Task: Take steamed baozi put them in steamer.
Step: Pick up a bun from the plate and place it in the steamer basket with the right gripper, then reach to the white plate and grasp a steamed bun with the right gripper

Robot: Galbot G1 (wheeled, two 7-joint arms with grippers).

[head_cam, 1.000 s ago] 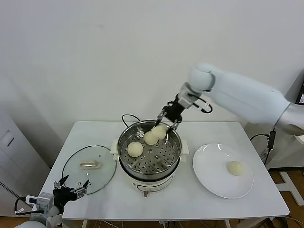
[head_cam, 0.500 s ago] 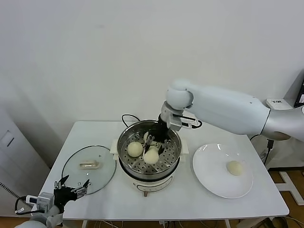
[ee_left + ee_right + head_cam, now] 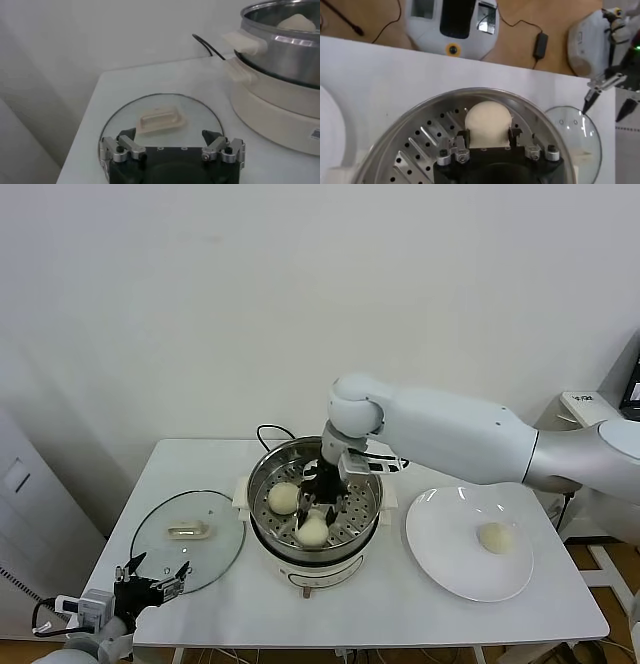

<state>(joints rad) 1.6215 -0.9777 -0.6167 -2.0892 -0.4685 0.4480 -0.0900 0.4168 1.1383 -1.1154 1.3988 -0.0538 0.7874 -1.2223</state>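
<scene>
The steamer (image 3: 362,536) stands mid-table with its perforated tray (image 3: 415,145) showing. My right gripper (image 3: 318,512) reaches down into it and is shut on a cream baozi (image 3: 312,530), held low over the near part of the tray. In the right wrist view that baozi (image 3: 488,122) sits between the fingers (image 3: 464,139). Another baozi (image 3: 284,497) lies on the left of the tray. One baozi (image 3: 494,537) lies on the white plate (image 3: 445,559). The arm hides the far part of the tray. My left gripper (image 3: 150,580) is open and empty at the front-left table edge.
A glass lid (image 3: 215,556) with a white handle lies flat left of the steamer, just ahead of my left gripper (image 3: 170,141). The steamer's black cord (image 3: 268,431) loops behind it. A wall rises close behind the table. The steamer's side handle (image 3: 242,42) sticks out toward the lid.
My right gripper has carried the baozi from the steamer's far rim down into the pot and toward its near side. The left arm has not moved.
</scene>
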